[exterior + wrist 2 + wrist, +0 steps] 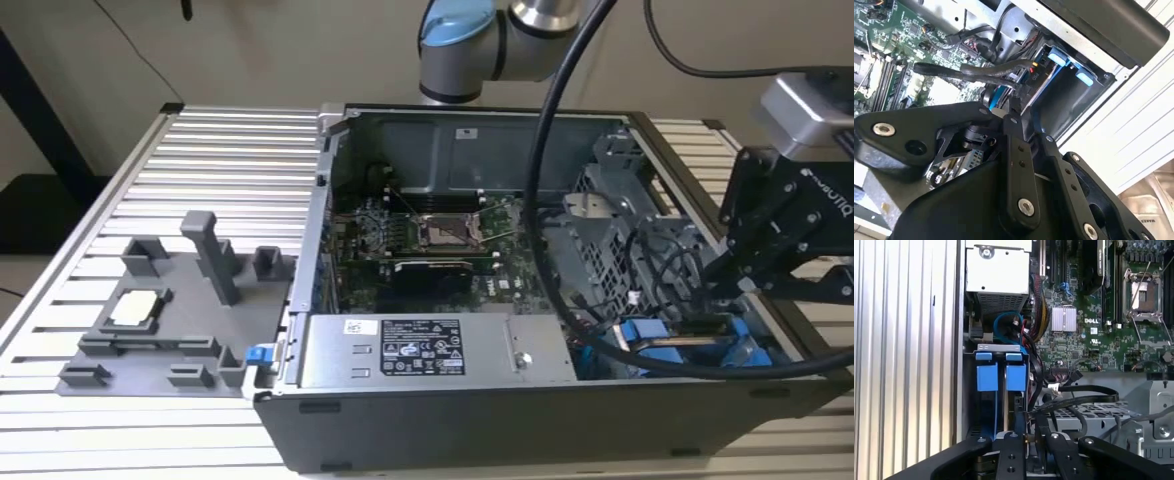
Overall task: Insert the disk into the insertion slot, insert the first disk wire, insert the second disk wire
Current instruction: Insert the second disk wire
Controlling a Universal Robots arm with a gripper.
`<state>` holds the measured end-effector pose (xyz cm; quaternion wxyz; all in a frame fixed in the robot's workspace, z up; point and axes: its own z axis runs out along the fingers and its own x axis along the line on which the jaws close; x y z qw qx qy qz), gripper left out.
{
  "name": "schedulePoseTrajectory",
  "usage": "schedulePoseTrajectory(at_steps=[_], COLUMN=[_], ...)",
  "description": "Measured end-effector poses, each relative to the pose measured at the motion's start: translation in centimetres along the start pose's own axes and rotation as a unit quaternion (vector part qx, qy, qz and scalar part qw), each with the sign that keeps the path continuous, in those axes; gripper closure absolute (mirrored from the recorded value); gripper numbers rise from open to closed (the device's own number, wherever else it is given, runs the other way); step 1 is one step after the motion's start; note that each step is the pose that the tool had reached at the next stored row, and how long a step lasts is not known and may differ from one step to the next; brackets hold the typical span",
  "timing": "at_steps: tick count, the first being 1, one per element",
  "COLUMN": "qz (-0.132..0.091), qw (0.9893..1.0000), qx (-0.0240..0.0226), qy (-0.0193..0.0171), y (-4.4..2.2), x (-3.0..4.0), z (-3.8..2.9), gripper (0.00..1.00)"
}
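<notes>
Slatted table [200, 140]; fingers [1026, 432] beside the disk [1001, 375], white-labelled box [420, 352].

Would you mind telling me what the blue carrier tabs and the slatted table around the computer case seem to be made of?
The blue carrier tabs look like moulded plastic: uniform bright colour, soft sheen, rounded edges. The slatted table appears to be bare aluminium or similar metal, pale silver with a matte brushed look and straight parallel grooves. The computer case looks like dark painted metal, though that is less certain.

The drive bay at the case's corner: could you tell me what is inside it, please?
Inside the bay sit blue carrier tabs. A thin blue carrier edge runs between them. The disk's body is partly hidden behind the tabs and the gripper.
</notes>
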<state>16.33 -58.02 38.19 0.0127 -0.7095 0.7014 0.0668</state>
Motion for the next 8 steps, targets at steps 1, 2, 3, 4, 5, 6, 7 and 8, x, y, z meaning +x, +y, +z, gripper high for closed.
schedulePoseTrajectory(at_steps=[1, 2, 3, 4, 5, 6, 7, 8], qz=[0.0, 0.0, 0.0, 0.0, 0.0, 0.0, 0.0, 0.0], qw=[1.0, 1.0, 1.0, 1.0, 1.0, 1.0, 1.0, 1.0], qx=[0.0, 0.0, 0.0, 0.0, 0.0, 0.0, 0.0, 0.0], qy=[0.0001, 0.0001, 0.0001, 0.0001, 0.0001, 0.0001, 0.0002, 0.0002], y=[0.01, 0.01, 0.01, 0.01, 0.01, 0.01, 0.01, 0.01], x=[-0.01, -0.01, -0.01, -0.02, -0.01, -0.02, -0.02, -0.02], z=[-0.13, -0.14, -0.14, -0.14, -0.14, -0.14, -0.15, -0.15], gripper=[0.76, 0.76, 0.76, 0.76, 0.76, 0.76, 0.76, 0.76])
